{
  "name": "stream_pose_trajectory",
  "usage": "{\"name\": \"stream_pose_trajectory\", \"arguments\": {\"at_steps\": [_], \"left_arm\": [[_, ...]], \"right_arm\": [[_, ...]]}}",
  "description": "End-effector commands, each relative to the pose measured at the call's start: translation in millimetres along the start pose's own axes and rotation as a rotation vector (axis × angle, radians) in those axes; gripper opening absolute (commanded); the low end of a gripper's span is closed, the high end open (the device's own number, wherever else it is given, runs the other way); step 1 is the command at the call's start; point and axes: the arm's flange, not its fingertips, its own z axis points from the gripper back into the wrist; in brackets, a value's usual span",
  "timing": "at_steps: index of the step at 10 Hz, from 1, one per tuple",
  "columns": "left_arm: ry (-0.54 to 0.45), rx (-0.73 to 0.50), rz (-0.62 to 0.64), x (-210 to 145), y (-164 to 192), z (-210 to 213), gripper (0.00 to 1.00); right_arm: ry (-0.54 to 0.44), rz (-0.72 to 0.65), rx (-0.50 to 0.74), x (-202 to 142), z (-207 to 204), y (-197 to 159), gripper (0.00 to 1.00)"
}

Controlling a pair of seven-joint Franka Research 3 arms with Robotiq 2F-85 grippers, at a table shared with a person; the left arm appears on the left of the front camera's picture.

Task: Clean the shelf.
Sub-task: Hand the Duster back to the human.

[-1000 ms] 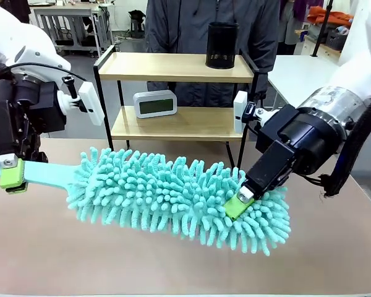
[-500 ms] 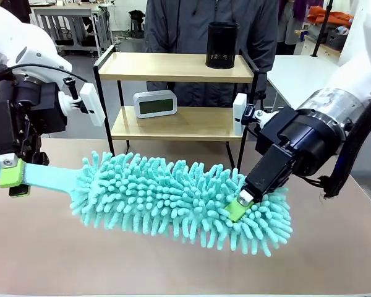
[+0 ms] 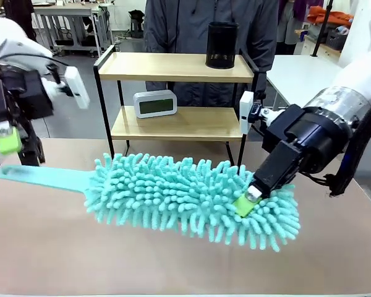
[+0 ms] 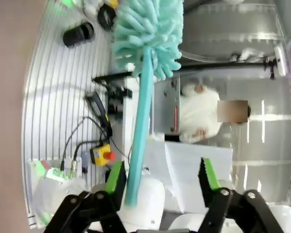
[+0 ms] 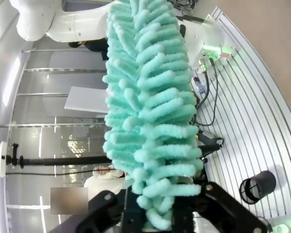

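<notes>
While the right hand point(image 3: 252, 199) stays clenched on the teal chenille duster point(image 3: 191, 199) held above the bench point(image 3: 43, 247), the left hand point(image 3: 11, 141) hangs released beside its flat handle point(image 3: 43, 177). Behind stands the shelf point(image 3: 173, 68), bearing a clock point(image 3: 154, 103) and black cup point(image 3: 222, 44).

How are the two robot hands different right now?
The right gripper is shut on the fluffy duster; the left gripper is open, holding nothing. The right gripper sits in the duster's fluff; the left gripper hangs beside the duster's flat handle. Both are black with green pads.
</notes>
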Motion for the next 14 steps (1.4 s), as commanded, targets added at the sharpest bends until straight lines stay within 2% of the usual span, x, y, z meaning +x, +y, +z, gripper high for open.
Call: {"name": "stream_pose_trajectory", "arguments": {"at_steps": [1,3,4,5,6,8,9,10,12,14], "left_arm": [[-0.316,0.000,-0.024,-52.9,3.7,35.3,1.00],[-0.690,0.025,-0.094,-125.4,2.3,62.3,1.00],[-0.837,0.011,-0.168,-158.2,3.0,67.6,1.00],[-0.999,0.012,-0.202,-172.9,10.7,72.2,1.00],[-1.143,0.011,-0.196,-175.4,23.5,76.9,1.00],[-1.368,-0.027,-0.153,-171.8,50.0,93.6,1.00],[-1.333,-0.087,-0.082,-168.6,57.9,99.7,1.00],[-1.287,-0.034,-0.110,-202.9,44.4,95.7,1.00],[-1.287,-0.034,-0.110,-202.9,44.4,95.7,1.00],[-1.287,-0.034,-0.110,-202.9,44.4,95.7,1.00]], "right_arm": [[0.057,0.041,0.029,-20.1,38.8,0.1,0.00],[-0.068,0.079,0.095,-45.3,98.5,10.3,0.00],[-0.241,0.156,0.123,-64.2,137.7,21.4,0.00],[-0.398,0.232,0.141,-80.2,165.3,29.6,0.00],[-0.515,0.302,0.169,-92.7,184.7,32.6,0.00],[-0.830,0.353,0.187,-115.9,219.1,24.9,0.00],[-1.025,0.279,0.192,-128.0,235.4,16.3,0.00],[-1.139,0.212,0.209,-140.8,248.2,4.0,0.00],[-1.230,0.015,0.261,-160.9,266.9,-35.5,0.00],[-1.228,-0.196,0.326,-170.4,282.0,-87.9,0.00]]}}
